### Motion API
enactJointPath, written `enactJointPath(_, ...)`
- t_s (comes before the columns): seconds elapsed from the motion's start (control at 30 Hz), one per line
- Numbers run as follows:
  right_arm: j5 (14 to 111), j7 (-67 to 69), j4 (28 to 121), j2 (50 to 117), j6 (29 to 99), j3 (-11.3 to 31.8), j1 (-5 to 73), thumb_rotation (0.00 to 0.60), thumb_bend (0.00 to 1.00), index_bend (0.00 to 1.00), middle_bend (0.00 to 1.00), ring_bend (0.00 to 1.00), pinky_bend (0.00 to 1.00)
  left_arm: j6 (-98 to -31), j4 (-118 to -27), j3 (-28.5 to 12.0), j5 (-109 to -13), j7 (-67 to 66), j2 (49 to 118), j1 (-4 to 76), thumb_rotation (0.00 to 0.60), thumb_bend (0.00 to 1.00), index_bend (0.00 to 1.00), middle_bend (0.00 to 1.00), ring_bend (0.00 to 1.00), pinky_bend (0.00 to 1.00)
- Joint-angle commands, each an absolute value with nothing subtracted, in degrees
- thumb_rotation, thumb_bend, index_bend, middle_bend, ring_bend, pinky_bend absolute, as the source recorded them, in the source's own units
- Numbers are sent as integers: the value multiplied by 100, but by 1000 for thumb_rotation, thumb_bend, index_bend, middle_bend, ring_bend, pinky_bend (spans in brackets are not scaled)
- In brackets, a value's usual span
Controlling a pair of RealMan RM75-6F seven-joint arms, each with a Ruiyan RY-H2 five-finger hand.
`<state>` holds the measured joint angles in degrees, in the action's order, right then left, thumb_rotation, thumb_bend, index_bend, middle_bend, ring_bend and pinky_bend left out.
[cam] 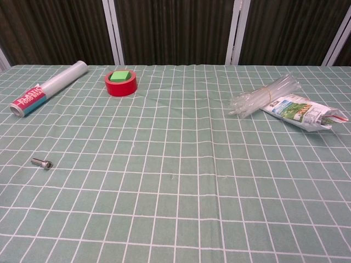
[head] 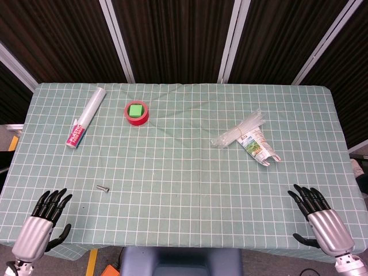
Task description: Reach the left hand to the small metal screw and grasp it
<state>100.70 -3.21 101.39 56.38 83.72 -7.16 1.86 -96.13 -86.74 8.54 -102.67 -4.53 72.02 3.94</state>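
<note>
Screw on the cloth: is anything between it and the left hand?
Nothing visible. The left hand is at the near table edge, open and empty, and only bare checked cloth lies between it and the screw. The film roll lies well beyond.

Even, bright overhead light falls on the green checked tablecloth (head: 190, 167) in both views, and things on it cast only faint, short shadows. The dark slatted wall (head: 172, 34) at the far side stays dim, while the clear plastic roll (cam: 49, 87) at far left and the bundle of clear tubes (cam: 263, 96) at right carry soft white glare. Both pictures are fairly sharp in the middle; the head view bends the table's edges slightly outward, and the small metal screw (cam: 41, 163) looks a little soft.
</note>
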Motion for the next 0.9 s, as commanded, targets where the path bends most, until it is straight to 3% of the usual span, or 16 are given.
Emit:
enactJointPath(0.03,10082,-346,10171,5677,8293,-717,225,600,154,0,0,0,0,-9352,-8740,800,-10277,-765,7290,479,600,415,0,55,53,188)
enactJointPath(0.1,10089,-374,10173,5694,8256,-724,236,600,154,0,0,0,0,-9258,-8547,599,-10299,-857,7510,630,600,416,0,421,398,564)
enactJointPath(0.13,10088,-378,10181,5695,8230,-730,245,600,154,0,0,0,0,-9073,-8496,541,-10164,-728,7608,705,600,418,11,687,652,780)
enactJointPath(0.17,10088,-367,10191,5696,8215,-732,252,600,154,0,0,0,0,-8849,-8457,484,-10028,-543,7692,810,600,421,37,855,821,907)
enactJointPath(0.23,10070,-383,10185,5711,8183,-722,267,600,155,0,0,0,0,-8333,-8151,287,-9699,-141,7914,1085,600,437,137,990,979,997)
enactJointPath(0.33,10005,-425,10184,5741,8093,-706,300,600,155,0,0,0,0,-7627,-7548,45,-9290,202,8242,1452,600,445,247,1000,1000,1000)
enactJointPath(0.5,9922,-545,10221,5764,8005,-696,316,600,155,0,0,0,0,-7037,-6555,-186,-8915,396,8847,1792,600,445,327,1000,1000,1000)
enactJointPath(0.9,9721,-735,10290,5775,7822,-677,354,600,155,0,0,0,0,-6826,-5044,-381,-8628,745,9742,2080,600,445,452,1000,1000,1000)
